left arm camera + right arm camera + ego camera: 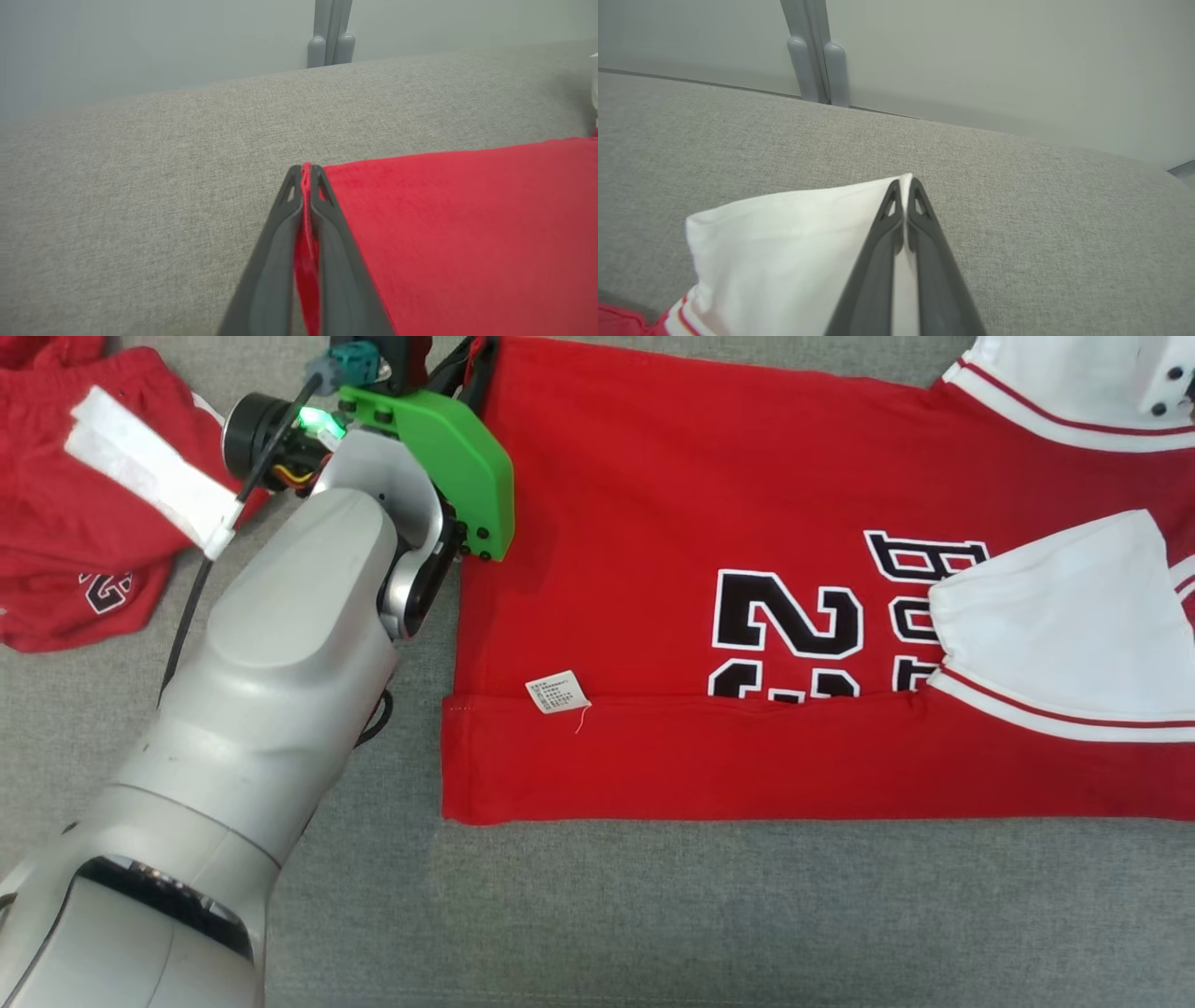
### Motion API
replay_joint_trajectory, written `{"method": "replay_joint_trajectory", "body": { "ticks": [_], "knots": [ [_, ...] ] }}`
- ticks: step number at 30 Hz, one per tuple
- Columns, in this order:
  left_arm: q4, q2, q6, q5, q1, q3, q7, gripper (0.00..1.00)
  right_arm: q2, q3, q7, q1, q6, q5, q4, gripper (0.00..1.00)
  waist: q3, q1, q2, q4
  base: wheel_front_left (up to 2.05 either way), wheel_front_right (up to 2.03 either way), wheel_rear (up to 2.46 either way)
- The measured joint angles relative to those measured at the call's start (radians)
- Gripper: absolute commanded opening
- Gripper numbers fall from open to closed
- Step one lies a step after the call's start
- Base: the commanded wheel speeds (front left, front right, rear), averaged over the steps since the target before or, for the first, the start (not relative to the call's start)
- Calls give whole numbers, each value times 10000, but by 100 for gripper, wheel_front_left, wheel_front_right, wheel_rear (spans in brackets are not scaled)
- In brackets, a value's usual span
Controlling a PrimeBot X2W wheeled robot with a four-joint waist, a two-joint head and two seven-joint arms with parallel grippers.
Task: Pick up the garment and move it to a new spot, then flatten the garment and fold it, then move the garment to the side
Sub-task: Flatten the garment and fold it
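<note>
Nearest the head camera, at lower left, a pale grey robot forearm (280, 663) is seen reaching away over a grey woven fabric surface (653, 915). Just beyond, a red sports jersey with white sleeves (700, 504) is spread flat on that surface, its near side folded over itself in a strip. A small white care label (557, 692) is sewn at that fold; its print is too small to be read. A large black, white-edged "2" is printed on the jersey, and the characters beside it are partly covered by the fold and a folded-in white sleeve (1055, 616). The cloth is judged light, soft and limp, best taken by corners and hems. At the far edge, the left gripper (306, 172) is pinched tight on a red corner, and the right gripper (903, 184) is clamped on white sleeve cloth. A second red garment with a white stripe (56, 523) lies well apart, far left.
</note>
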Motion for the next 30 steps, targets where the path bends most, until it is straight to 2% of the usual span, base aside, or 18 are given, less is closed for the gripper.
{"method": "replay_joint_trajectory", "body": {
  "ticks": [6, 12, 16, 21, 30],
  "knots": [
    [-15, 278, -270, -50, 750, -40, -683, 0, -261, 798, -320, 1106, 0, 809, -809, 0, -594, 0, 0, -185, 0, 0, 0],
    [-92, 587, -523, 127, 1546, -247, -1753, 0, -719, 1097, -568, 2411, 0, 1523, -1776, 0, -1194, 0, 0, -419, 0, 0, 0],
    [-125, 761, -610, 276, 1987, -322, -2132, 0, -909, 1039, -621, 3383, 0, 1912, -2452, 0, -1555, 0, 0, -591, 0, 0, 0],
    [-288, 1043, -602, 564, 2599, -276, -2330, 0, -963, 802, -171, 4710, 0, 2416, -3310, 0, -1902, 0, 0, -854, 0, 0, 0],
    [-2002, 1841, -531, 1921, 4150, 616, -2378, 0, -660, 50, 420, 6729, 0, 2748, -4656, 0, -2352, -1, 0, -1350, 0, 0, 0]
  ]
}}
